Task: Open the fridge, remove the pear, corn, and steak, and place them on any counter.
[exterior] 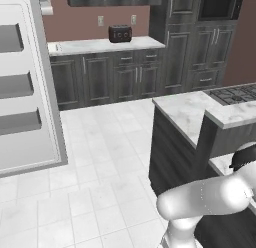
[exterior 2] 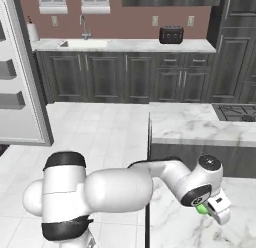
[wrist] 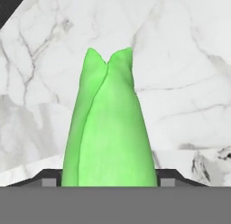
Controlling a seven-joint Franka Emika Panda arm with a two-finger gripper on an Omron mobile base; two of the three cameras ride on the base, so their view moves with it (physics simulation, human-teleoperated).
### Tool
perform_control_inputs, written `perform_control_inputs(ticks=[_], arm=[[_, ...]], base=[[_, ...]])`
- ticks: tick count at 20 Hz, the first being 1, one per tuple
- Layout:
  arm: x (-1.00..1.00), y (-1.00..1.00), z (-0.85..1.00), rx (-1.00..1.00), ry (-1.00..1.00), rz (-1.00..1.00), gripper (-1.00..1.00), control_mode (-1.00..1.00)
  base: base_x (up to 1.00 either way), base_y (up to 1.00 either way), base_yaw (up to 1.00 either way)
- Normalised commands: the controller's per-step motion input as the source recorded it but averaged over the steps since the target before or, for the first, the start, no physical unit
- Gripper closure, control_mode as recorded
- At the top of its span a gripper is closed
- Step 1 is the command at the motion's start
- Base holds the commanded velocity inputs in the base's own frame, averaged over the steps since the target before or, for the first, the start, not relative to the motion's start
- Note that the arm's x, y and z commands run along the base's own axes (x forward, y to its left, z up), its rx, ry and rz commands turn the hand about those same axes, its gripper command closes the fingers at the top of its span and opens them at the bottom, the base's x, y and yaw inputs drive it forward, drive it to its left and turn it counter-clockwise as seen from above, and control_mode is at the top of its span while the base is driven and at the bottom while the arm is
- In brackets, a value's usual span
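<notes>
While the tool [exterior 2: 216, 210] hangs low over the near part of the marble desk [exterior 2: 200, 124], the corn [wrist: 108, 128] stands pinched between its two dark tips, the jaws closed against the husk at roughly half their reach. In the hand view the bright green cob rises from between the tips with its split pointed end aimed at the veined stone beyond. In the right base view it is only a small green patch under the wrist.

Letting go is where the risk seems to lie. How far the cob sits above the stone cannot be read from these pictures, so a release from height might send it bouncing. Being long and rounded, it would probably roll once free, and the dark corner at the top left of the hand view looks like the slab's edge, so a roll that way could carry it to the floor. The fridge [exterior: 30, 92] stands well apart with its door swung wide, and a broad swing of the arm back toward it could clip the raised ledge [exterior: 235, 114] of the desk.

Counted: one corn, one open fridge door with three door bins showing, one cooktop [exterior: 235, 94], one toaster [exterior 2: 171, 35], one tap [exterior 2: 85, 27].
</notes>
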Motion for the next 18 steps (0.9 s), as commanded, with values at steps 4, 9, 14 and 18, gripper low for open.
perform_control_inputs(ticks=[4,9,14,18], arm=[[0.01,0.05,-0.46,0.01,0.00,-0.01,-1.00,-1.00],[0.09,0.00,-0.32,0.01,0.00,-0.03,-1.00,-1.00],[0.00,0.01,-0.15,0.02,0.00,-0.01,-1.00,-1.00],[0.00,0.04,0.02,0.00,0.00,-0.03,-1.00,-1.00]], base=[[0.00,0.00,0.00],[0.00,0.00,0.00],[0.00,0.00,0.00],[0.00,0.00,0.00]])
